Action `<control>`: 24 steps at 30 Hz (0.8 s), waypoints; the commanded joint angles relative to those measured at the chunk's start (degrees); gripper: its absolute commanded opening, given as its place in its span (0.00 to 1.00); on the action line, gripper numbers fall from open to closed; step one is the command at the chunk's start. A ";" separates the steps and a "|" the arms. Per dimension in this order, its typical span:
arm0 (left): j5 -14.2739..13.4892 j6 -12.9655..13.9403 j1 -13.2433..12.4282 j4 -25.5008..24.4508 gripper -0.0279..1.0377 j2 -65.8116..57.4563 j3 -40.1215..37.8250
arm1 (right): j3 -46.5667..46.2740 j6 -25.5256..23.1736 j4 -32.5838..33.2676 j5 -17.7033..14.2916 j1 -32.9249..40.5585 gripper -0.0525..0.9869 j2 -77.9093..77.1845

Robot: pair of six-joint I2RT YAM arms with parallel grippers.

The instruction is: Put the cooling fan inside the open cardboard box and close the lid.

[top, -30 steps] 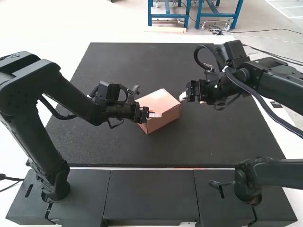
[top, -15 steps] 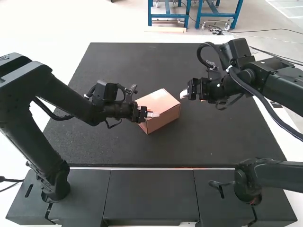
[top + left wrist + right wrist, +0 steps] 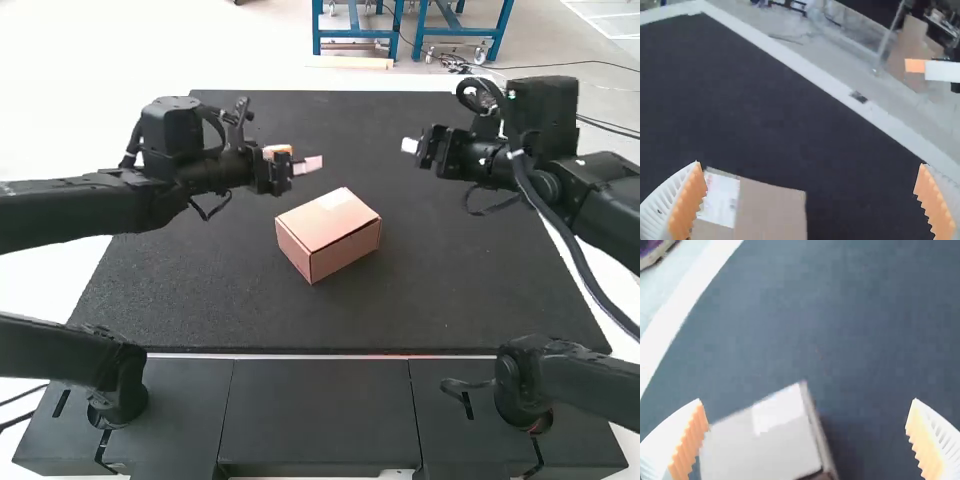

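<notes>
Hovering left of the small brown cardboard box (image 3: 328,232), my left claw (image 3: 297,157) is spread and empty. The box sits lid-shut mid-bench (image 3: 200,290). My right claw (image 3: 408,147) hangs spread beyond it. Closing looks done, so next I only need to park.

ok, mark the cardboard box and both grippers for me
cardboard box (image 3: 328,220), high view, middle of its top face
left gripper (image 3: 297,158), high view, midway between its fingertips
right gripper (image 3: 410,147), high view, at its fingertips
</notes>
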State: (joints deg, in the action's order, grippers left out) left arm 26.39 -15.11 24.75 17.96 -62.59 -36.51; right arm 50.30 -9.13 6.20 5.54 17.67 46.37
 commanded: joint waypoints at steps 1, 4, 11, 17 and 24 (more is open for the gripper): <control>-12.33 11.16 -6.30 0.85 0.95 7.04 0.83 | -5.48 9.92 -10.50 -17.49 -2.20 0.93 -9.28; -16.02 18.72 -15.00 6.30 0.95 13.54 5.57 | -12.60 19.06 -16.39 -26.11 -3.78 0.93 -19.12; -18.13 16.52 -32.58 13.25 0.94 22.33 16.12 | -27.72 18.97 -20.17 -28.22 -9.94 0.93 -37.32; -13.56 16.08 -34.07 19.57 0.94 29.98 24.21 | -36.15 18.88 -26.85 -23.65 -15.39 0.93 -46.90; -9.69 16.17 -30.29 18.78 0.94 40.35 30.62 | -41.87 18.18 -31.07 -18.81 -17.06 0.93 -46.55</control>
State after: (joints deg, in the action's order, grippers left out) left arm 14.41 0.67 -7.42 36.80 -24.62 -6.85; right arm 9.78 9.06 -23.90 -15.99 1.30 0.78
